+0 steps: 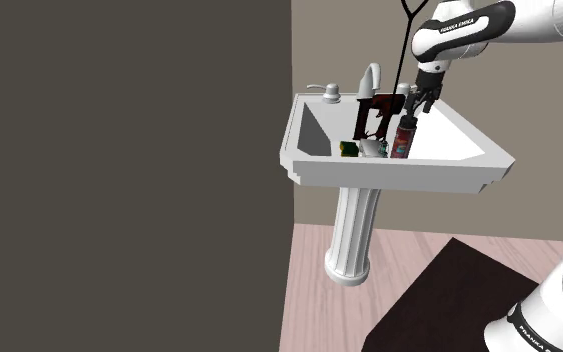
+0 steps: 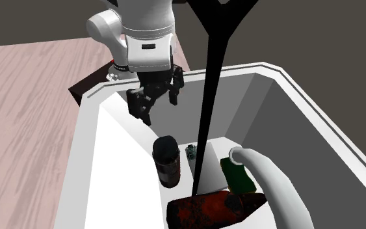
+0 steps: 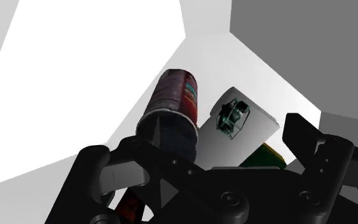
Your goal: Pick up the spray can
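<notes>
A white pedestal sink (image 1: 399,178) stands on a fluted column (image 1: 355,235) before a taupe wall (image 1: 539,210). A silvery tap (image 1: 369,78) and a round knob (image 1: 329,92) sit on its back ledge. A darker grey-brown wall (image 1: 119,170) takes up the shoulder view's left. The floor (image 1: 419,250) is pale pinkish wood planks under soft, even light.
</notes>
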Controlling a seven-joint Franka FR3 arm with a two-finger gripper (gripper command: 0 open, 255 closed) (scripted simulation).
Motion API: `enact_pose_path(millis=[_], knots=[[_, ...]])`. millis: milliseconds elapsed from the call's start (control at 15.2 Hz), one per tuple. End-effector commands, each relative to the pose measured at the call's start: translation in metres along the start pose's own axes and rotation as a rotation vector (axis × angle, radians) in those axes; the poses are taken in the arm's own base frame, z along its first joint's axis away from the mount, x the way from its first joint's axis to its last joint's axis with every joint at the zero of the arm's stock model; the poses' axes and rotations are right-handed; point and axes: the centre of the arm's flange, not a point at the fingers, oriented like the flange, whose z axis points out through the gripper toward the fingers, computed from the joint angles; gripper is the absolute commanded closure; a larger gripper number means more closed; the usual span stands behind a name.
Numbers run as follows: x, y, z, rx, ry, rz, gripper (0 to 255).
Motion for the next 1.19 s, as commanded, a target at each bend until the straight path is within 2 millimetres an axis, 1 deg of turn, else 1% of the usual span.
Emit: enact_pose_path(millis=[0, 198, 660, 792, 858, 1122], knots=[[0.015, 0.02, 0.01, -0.004, 0.001, -0.003, 0], [0.038, 0.045, 0.024, -0.009, 0.002, -0.006, 0], [0.035, 0.043, 0.061, -0.009, 0.002, -0.006, 0], [0.035, 0.043, 0.064, -0.009, 0.002, -0.006, 0], [0.036, 0.042, 0.065, -0.009, 0.002, -0.006, 255], [0.036, 0.043, 0.065, -0.009, 0.002, -0.006, 255]])
